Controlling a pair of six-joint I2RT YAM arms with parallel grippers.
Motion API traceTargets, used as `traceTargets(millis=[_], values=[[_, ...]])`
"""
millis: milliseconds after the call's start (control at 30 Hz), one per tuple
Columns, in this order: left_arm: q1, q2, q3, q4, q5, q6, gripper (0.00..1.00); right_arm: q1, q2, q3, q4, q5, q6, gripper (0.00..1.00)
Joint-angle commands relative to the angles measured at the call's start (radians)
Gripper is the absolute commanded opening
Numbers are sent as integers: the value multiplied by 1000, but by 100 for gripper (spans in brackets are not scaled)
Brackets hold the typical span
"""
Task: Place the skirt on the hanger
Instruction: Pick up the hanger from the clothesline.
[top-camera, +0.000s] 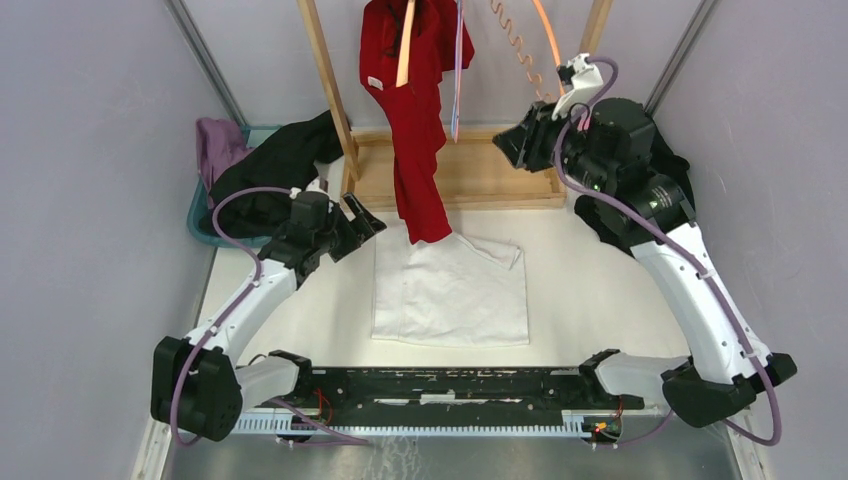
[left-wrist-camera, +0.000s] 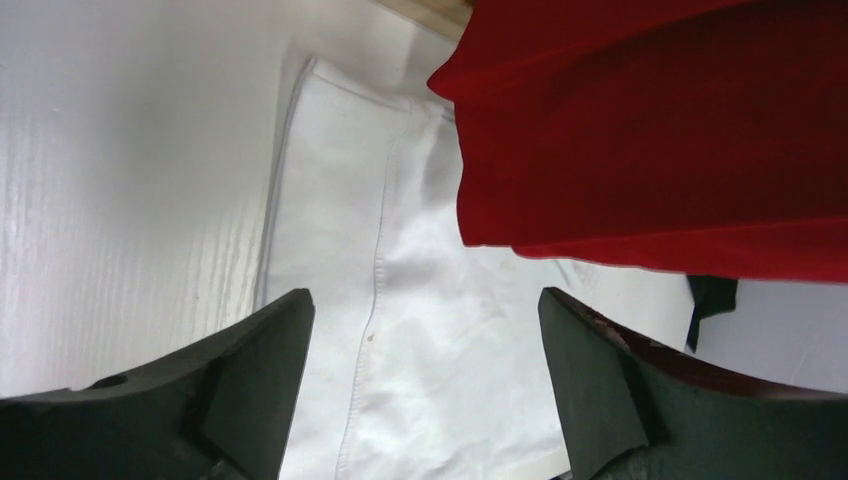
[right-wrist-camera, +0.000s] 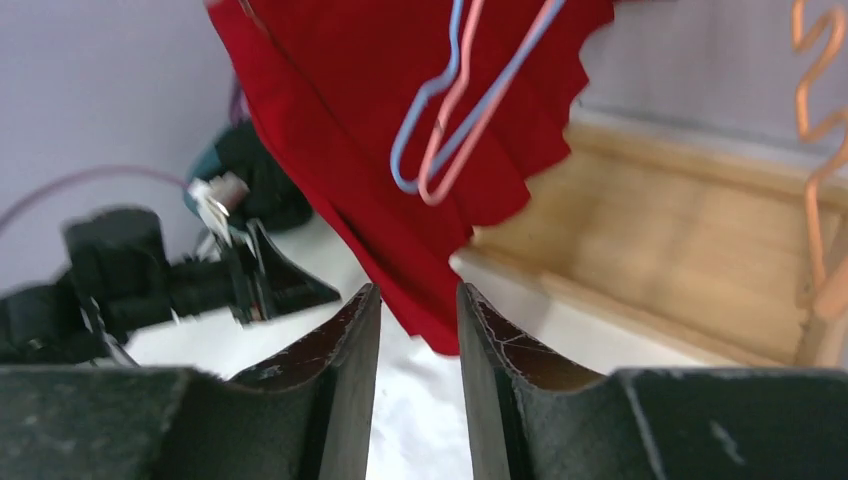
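Skirt (top-camera: 415, 150), red, hangs at upper centre of the top view, long axis vertical, lower tip pointing down over the white garment (top-camera: 450, 295) on the bench (top-camera: 590, 280). We note left fingers (left-wrist-camera: 260, 370) wide apart, empty, beside that tip. The right wrist view shows wire hangers (right-wrist-camera: 440, 150) against the red cloth; right fingers (right-wrist-camera: 340, 370) narrowly parted, empty.

Jaws spread wide — red skirt (left-wrist-camera: 650, 130) overlaps white garment (left-wrist-camera: 400, 330) on the table (left-wrist-camera: 120, 150).
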Motion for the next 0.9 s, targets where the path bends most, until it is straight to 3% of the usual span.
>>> traceTargets(millis=[0,400,867], values=[[-3,-51,-8,4,25,57,97,15,93,94,111,65,82,38],[-3,-114,37,-61,28,98,99,133,391,264,277,282,14,30],[-1,-120,61,-84,37,132,99,168,462,338,252,426,-37,33]])
